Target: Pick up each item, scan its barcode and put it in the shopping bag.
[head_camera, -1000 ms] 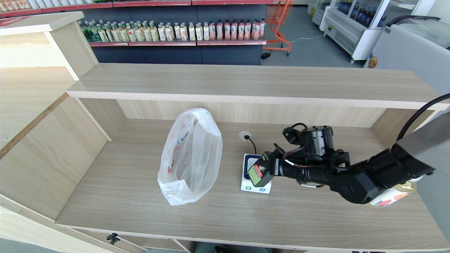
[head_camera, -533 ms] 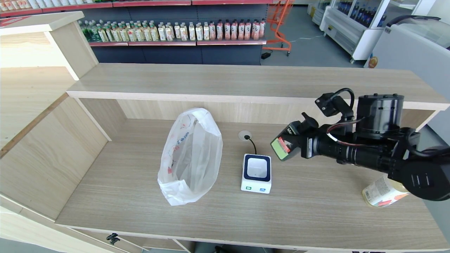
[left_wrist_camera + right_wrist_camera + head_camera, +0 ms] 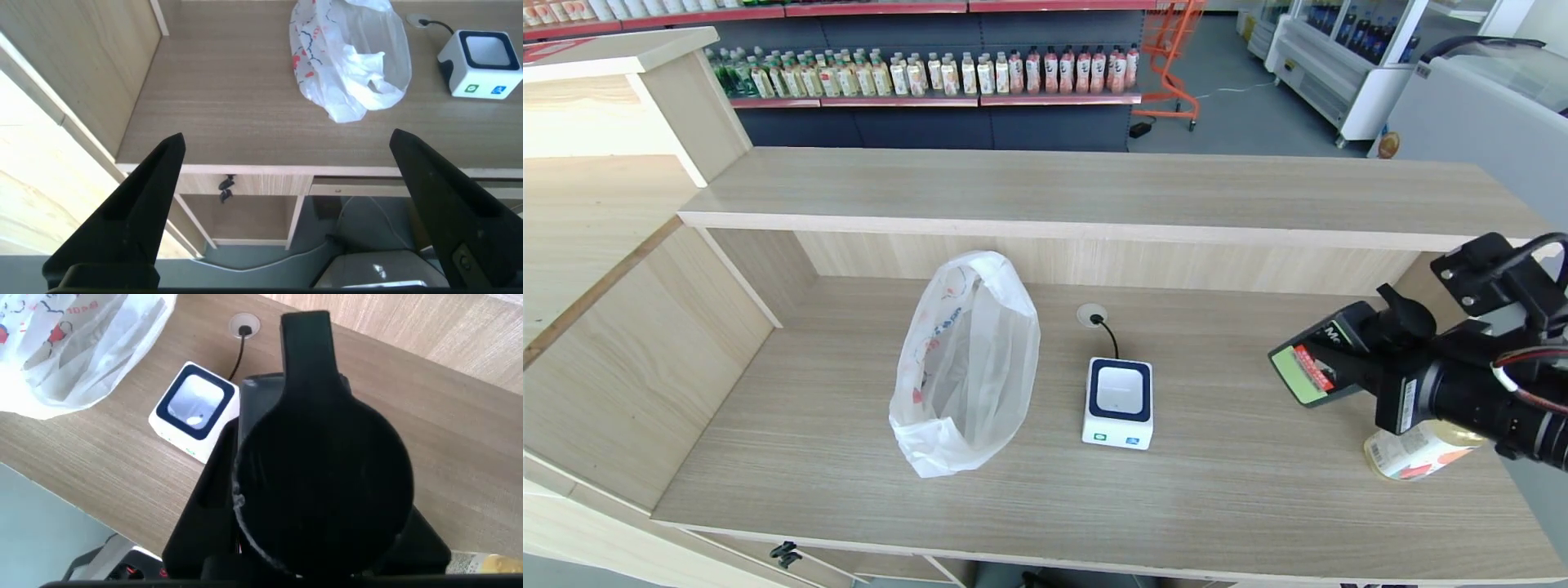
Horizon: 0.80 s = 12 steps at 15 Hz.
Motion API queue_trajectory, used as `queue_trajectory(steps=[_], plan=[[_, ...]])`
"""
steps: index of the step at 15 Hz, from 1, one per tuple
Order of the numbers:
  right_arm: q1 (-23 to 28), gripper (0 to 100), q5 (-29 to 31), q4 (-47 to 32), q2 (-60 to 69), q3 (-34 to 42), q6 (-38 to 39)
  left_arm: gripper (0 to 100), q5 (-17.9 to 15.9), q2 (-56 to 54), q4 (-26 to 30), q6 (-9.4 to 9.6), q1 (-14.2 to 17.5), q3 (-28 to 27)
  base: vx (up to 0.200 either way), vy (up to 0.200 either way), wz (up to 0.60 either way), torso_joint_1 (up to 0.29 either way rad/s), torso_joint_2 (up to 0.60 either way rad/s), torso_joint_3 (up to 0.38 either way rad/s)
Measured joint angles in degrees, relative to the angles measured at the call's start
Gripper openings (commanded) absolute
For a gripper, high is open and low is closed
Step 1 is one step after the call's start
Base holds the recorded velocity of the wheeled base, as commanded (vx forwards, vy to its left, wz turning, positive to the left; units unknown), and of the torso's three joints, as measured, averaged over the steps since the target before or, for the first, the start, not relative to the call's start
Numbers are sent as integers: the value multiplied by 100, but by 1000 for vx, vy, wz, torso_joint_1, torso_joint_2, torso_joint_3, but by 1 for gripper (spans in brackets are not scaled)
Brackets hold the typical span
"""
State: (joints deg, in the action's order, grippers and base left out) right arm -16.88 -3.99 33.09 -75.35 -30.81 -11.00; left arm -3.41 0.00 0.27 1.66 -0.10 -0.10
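The light wood-grain worktop [image 3: 1241, 490] sits recessed below a raised ledge. A translucent white plastic shopping bag [image 3: 968, 359] with red print lies left of centre, mouth open. Near it on the right stands a white box-shaped scanner with a dark blue top [image 3: 1119, 402], and its black cable [image 3: 1107, 336] runs back to a round grey grommet [image 3: 1092, 314]. A cream-coloured bottle with a printed label [image 3: 1413, 453], partly hidden, is at the far right.

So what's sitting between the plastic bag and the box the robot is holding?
The white barcode scanner sits between the shopping bag and the box; the head view shows it.
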Motion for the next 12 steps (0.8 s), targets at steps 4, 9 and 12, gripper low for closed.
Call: queue_trajectory(steps=[4,9,12], plan=[[-9,0,0,-41,219,16,396,100,-2,0,0,6,0,0,0,100,0,0,2,1],[-28,0,35,-897,24,-519,1977,100,-2,0,-2,1,0,2,0,200,0,1,5,-1],[-119,0,46,-1002,-194,-761,2137,100,-2,0,0,0,2,2,0,200,0,1,1,6]])
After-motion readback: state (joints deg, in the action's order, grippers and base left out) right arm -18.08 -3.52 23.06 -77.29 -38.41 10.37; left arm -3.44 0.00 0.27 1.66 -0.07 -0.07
